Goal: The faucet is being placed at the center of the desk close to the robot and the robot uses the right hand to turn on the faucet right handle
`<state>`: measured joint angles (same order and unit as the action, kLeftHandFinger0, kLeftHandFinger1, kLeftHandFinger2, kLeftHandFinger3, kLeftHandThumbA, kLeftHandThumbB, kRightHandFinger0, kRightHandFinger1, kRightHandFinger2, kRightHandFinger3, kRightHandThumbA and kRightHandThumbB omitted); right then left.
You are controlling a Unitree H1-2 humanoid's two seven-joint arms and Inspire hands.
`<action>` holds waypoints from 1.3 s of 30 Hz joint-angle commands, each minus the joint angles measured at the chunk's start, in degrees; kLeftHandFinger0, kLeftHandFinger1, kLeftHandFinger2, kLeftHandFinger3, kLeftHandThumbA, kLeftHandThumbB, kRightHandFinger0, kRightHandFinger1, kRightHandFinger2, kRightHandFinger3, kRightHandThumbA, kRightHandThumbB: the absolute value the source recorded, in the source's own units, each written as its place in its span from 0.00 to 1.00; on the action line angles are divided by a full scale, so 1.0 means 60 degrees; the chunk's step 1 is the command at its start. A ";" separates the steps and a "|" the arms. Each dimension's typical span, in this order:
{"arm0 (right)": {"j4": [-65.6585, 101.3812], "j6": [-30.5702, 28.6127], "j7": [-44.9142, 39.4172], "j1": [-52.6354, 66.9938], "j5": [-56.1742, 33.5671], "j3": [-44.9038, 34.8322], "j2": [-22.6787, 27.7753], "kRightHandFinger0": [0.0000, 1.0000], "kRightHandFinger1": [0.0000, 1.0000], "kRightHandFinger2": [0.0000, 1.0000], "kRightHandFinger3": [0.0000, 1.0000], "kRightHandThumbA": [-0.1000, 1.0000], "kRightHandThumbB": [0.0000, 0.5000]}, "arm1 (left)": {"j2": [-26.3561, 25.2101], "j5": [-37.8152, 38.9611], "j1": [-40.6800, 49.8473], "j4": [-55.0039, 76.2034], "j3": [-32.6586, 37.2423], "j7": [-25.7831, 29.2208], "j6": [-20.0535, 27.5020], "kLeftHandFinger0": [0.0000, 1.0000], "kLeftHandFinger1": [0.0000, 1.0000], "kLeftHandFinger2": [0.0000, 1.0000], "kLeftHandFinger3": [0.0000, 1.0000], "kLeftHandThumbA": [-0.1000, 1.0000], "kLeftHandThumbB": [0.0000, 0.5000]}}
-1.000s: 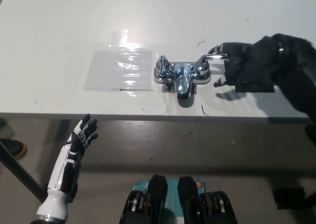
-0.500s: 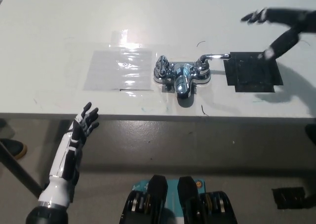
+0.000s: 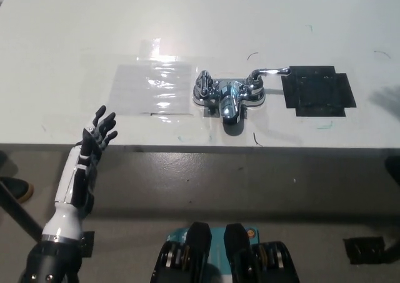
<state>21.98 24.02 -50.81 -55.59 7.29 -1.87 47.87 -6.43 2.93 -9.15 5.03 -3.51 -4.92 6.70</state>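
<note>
My white left hand [image 3: 92,144] released, fingers spread, beside white desk [image 3: 62,52] edge. On it shiny chrome faucet [image 3: 228,97], right lever handle [image 3: 272,71] pointing toward black tape square [image 3: 319,90].

One desk [image 3: 75,33]. One faucet [image 3: 229,99] with two handles: left handle [image 3: 204,82], right handle [image 3: 270,72]. One clear sheet [image 3: 152,89] left of the faucet, one black patch [image 3: 319,91] right of the faucet. One left hand [image 3: 97,136].

We see the chrome faucet [image 3: 228,99] standing near the counter's [image 3: 75,39] front edge, spout toward us, its right handle [image 3: 270,72] pointing out rightward.
</note>
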 commanded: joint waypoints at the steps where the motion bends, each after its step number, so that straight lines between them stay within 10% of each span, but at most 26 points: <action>1: 0.4395 0.0485 0.3924 0.2593 -0.3996 -0.3906 -0.2406 1.00 1.00 1.00 1.00 1.00 0.75 | -0.0236 0.0362 -0.0654 0.0353 -0.0195 -0.0050 0.0226 1.00 1.00 1.00 1.00 1.00 0.46; 16: 0.3096 -0.2748 0.3909 0.7122 -0.3184 -0.3573 -0.7505 1.00 1.00 1.00 1.00 1.00 0.57 | -0.0242 0.0391 -0.0497 0.0629 -0.0062 -0.0144 -0.0038 1.00 1.00 1.00 1.00 1.00 0.42; 22: 0.0972 -0.4412 0.4122 0.7775 -0.2194 -0.3017 -0.8327 1.00 1.00 1.00 1.00 1.00 0.53 | -0.0324 0.0425 -0.0161 0.0797 -0.0002 -0.0245 -0.0063 1.00 1.00 1.00 1.00 1.00 0.37; 31: -0.1672 -0.6375 0.4686 0.8522 -0.1568 -0.2683 -0.8983 1.00 1.00 1.00 1.00 1.00 0.14 | -0.0355 0.0402 0.0314 0.0944 0.0076 -0.0338 -0.0028 1.00 1.00 1.00 1.00 1.00 0.34; 39: -0.2219 -0.6673 0.5038 0.9172 -0.1081 -0.2344 -0.8961 1.00 1.00 1.00 1.00 1.00 0.13 | -0.0346 0.0328 0.0841 0.1086 0.0163 -0.0383 -0.0028 1.00 1.00 1.00 1.00 1.00 0.37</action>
<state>11.12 -1.55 -26.73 -2.22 -3.13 -18.43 -5.24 -7.02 4.09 -5.33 6.98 -3.29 -5.43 5.80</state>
